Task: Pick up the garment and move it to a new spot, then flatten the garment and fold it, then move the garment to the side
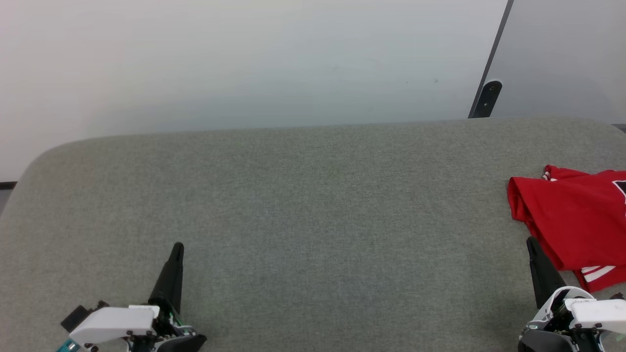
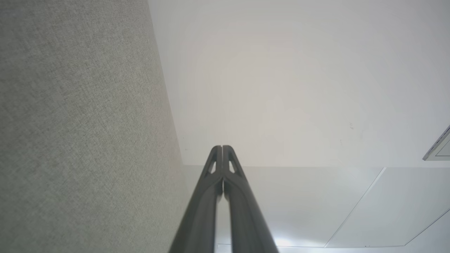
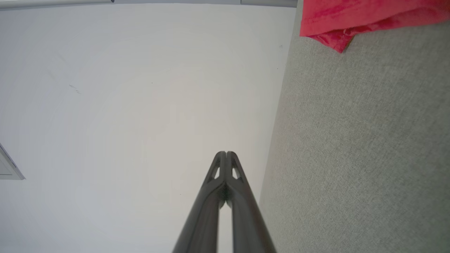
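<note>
The garment point(image 1: 572, 215), a red shirt with striped trim and a bit of black print, lies folded at the right edge of the grey fabric table point(image 1: 313, 195), partly cut off by the picture's edge. Its red edge point(image 3: 351, 21) also shows at the top right of the right wrist view. My right gripper point(image 1: 530, 242) is shut with nothing in it, its tip just beside the garment's near left edge. My left gripper point(image 1: 178, 246) is shut and empty at the table's front left, far from the garment. In the wrist views both pairs of fingers point(image 2: 222, 149) point(image 3: 226, 154) are pressed together.
A white wall point(image 1: 244, 63) rises behind the table's rounded far edge. A dark post with a black bracket point(image 1: 489, 95) stands at the back right. Bare grey fabric spans the table's middle and left.
</note>
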Motion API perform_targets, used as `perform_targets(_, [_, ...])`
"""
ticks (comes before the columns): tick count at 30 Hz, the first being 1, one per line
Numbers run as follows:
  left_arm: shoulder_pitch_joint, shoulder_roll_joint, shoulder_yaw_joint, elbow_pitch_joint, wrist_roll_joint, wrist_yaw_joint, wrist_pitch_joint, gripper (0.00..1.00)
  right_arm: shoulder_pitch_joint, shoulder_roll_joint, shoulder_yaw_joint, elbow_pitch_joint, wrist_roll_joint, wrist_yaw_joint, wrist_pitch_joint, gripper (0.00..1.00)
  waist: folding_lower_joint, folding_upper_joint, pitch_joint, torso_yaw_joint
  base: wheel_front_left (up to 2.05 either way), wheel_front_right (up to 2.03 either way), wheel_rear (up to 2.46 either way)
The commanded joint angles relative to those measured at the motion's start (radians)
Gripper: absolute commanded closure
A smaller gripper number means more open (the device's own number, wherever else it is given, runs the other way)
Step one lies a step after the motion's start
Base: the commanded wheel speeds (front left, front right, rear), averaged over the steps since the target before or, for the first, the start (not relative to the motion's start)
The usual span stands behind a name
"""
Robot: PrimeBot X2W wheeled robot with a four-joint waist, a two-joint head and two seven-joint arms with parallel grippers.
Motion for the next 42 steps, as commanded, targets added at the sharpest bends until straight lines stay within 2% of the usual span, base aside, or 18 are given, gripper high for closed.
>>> perform_targets(1, [-0.011, -0.002, 0.003, 0.001, 0.003, -0.006, 0.002, 1.0, -0.004, 0.004, 0.0, 0.0, 0.004, -0.001, -0.002, 1.0, 0.0, 0.0, 0.0, 0.0, 0.0, 0.0, 0.0])
perform_targets(42, [-0.011, -0.004, 0.006, 0.002, 0.007, -0.006, 0.004, 1.0, -0.004, 0.003, 0.0, 0.0, 0.004, -0.001, -0.002, 1.0, 0.0, 0.0, 0.0, 0.0, 0.0, 0.0, 0.0])
